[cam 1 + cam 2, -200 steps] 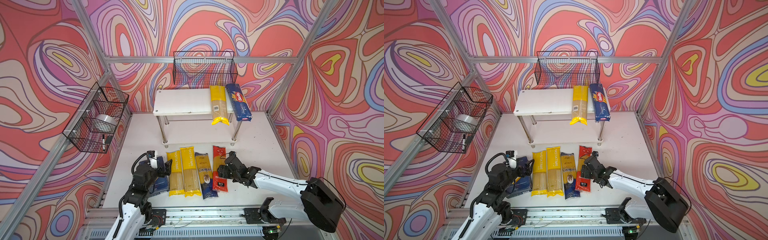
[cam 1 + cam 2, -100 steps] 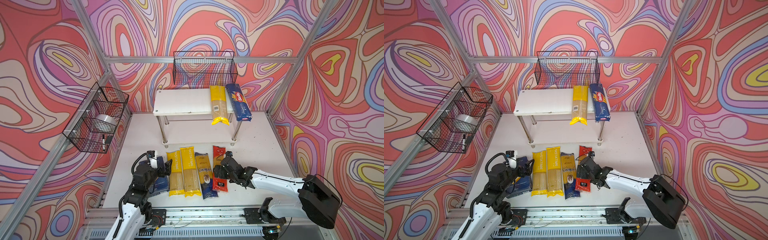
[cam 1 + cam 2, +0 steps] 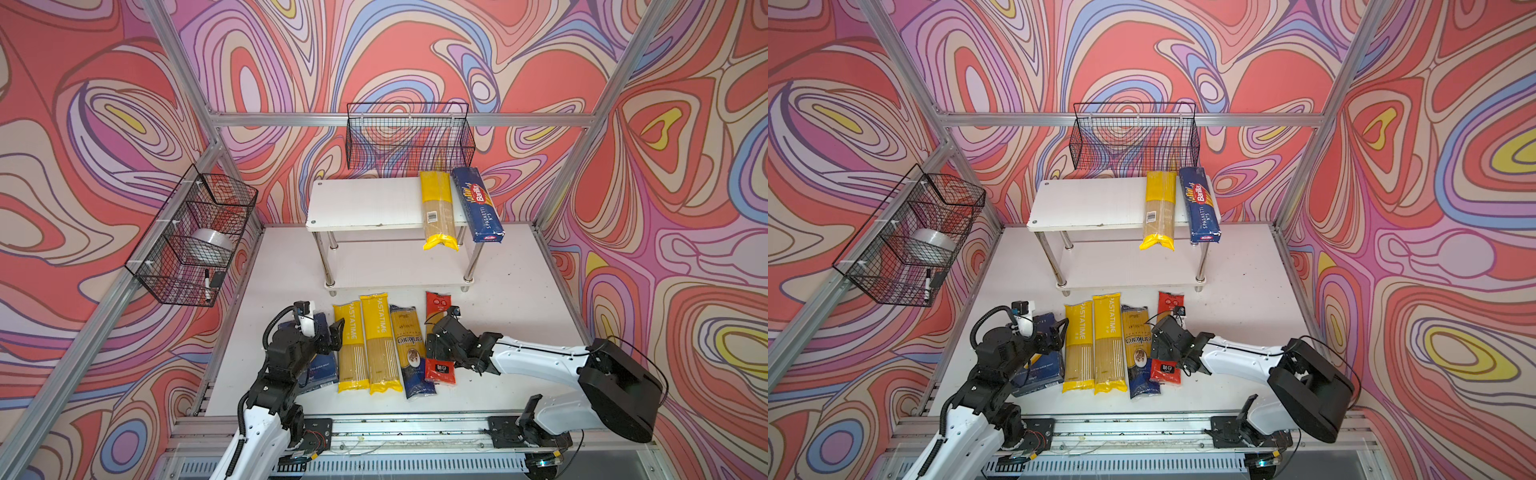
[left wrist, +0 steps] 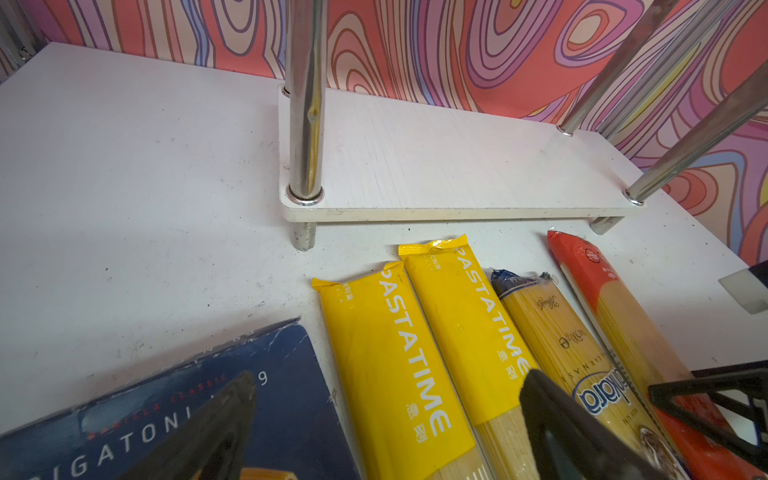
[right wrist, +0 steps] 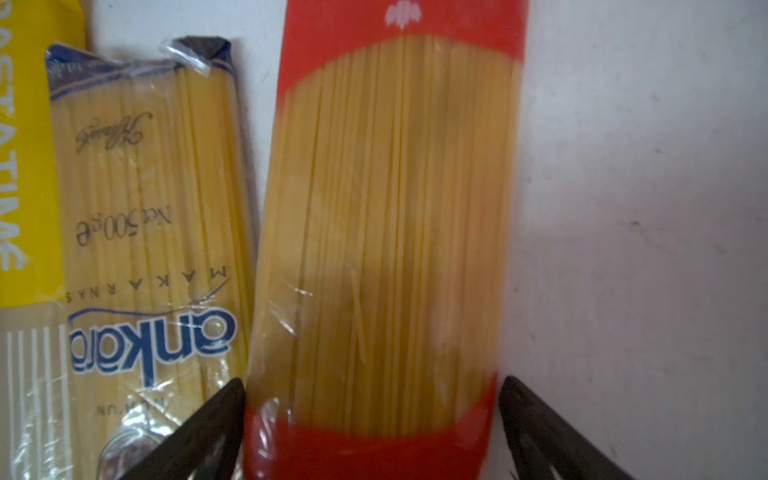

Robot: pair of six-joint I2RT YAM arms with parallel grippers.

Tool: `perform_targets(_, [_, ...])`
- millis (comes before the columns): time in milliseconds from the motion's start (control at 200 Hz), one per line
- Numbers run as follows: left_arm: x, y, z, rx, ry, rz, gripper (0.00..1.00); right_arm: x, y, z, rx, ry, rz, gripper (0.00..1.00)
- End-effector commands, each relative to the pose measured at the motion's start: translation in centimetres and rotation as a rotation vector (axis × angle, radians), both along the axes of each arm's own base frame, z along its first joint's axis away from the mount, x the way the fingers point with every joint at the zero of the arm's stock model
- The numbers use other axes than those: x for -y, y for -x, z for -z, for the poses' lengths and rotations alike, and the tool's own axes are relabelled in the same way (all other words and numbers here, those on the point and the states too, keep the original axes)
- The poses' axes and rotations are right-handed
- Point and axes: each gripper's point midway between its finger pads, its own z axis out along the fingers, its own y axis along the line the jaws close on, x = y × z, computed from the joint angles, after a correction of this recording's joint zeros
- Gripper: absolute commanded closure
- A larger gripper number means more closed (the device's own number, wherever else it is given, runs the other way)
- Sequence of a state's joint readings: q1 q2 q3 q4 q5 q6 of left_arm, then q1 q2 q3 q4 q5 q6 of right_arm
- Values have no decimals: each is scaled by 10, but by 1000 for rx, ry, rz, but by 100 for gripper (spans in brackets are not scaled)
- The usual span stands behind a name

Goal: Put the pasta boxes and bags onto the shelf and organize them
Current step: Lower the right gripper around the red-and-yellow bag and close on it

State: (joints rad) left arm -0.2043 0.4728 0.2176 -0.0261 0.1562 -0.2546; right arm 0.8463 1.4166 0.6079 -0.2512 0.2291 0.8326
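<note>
Shelf (image 3: 365, 203): stood at the rear of the desk (image 3: 511, 299). Its upper tier carried a yellow-ended bag (image 3: 436, 212) and the Spaghetti box (image 3: 478, 203) side by side, both overhanging the front edge.

Desk, one row before the shelf, left to right in both top views: Rigatoni box (image 3: 322, 368), outer PASTATIME bag (image 3: 351, 345), inner PASTATIME bag (image 3: 379, 340), navy-ended bag (image 3: 409, 349), red-ended bag (image 3: 436, 305).

Right hand (image 5: 372, 395): jaws spread wide, one on either side of the red-ended bag, not clamping it.

Left hand (image 4: 386, 419): open and holding nothing, above the Rigatoni box and the outer PASTATIME bag.
</note>
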Motion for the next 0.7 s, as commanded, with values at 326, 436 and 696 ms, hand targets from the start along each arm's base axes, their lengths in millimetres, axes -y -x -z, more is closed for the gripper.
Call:
perform_targets(326, [-1,-4,-18,46,2,-8,0,50,21,17,-70,231,98,5])
perform_targets(436, [3,-5,-18,45,2,10,0,53,24,17,-60,219,92,5])
perform_targets(696, [2,-6,-19,39,0,7,0,32,26,19,-59,136,21,3])
